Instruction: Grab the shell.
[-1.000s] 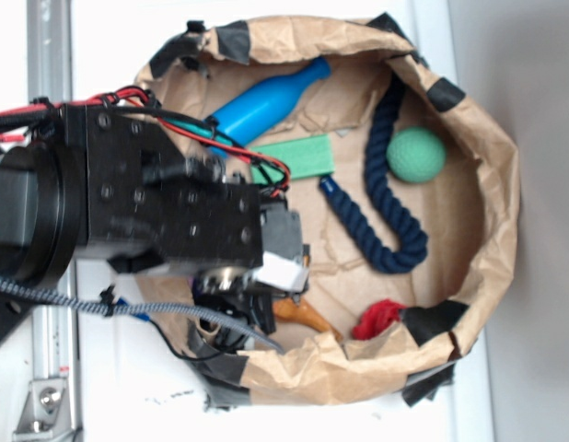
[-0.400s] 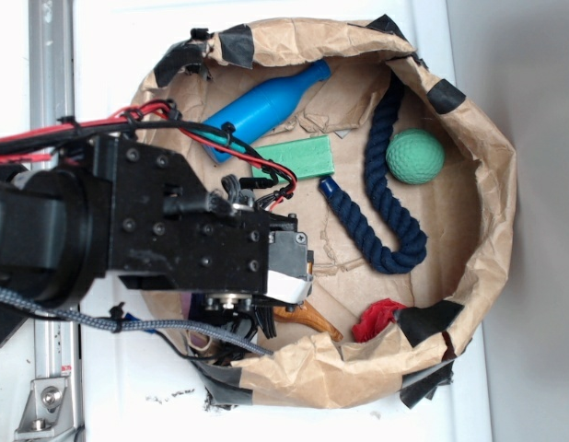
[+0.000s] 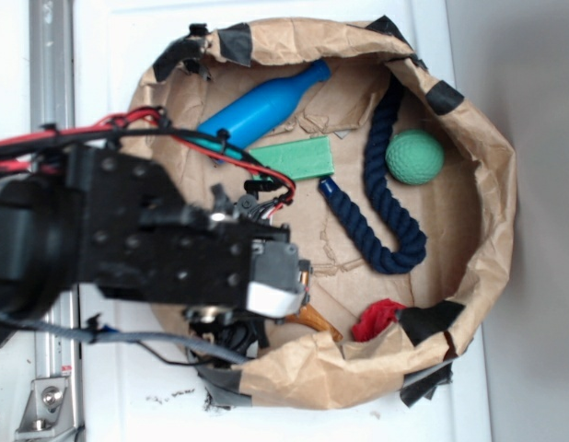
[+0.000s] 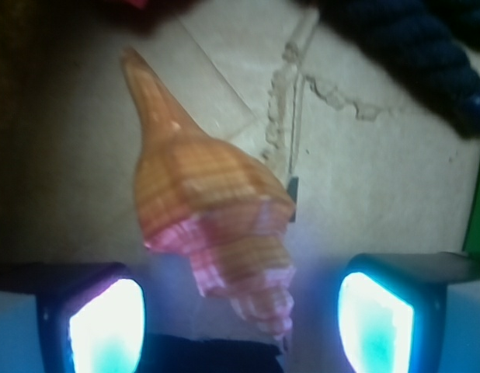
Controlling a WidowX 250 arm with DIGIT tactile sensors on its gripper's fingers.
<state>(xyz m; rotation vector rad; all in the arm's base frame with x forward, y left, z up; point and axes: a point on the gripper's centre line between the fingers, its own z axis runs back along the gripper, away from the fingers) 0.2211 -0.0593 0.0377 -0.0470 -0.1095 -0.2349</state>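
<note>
Lying on brown paper liner (image 4: 364,194), shell (image 4: 209,217), fingers (image 4: 240,318) spread apart, white tabletop (image 3: 266,419).

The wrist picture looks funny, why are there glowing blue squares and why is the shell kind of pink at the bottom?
In the wrist view, the two glowing patches are the finger pads of the open gripper, overexposed by glare. That glow tints the nearer end of the shell pinkish, and the picture is soft and dark at the left edge. In the exterior view, the arm looks blurred and hides most of the shell.

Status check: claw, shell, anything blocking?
Claw open, above shell, not yet gripping. Shell lies flat between the fingers. Nothing blocking; rope well off.
</note>
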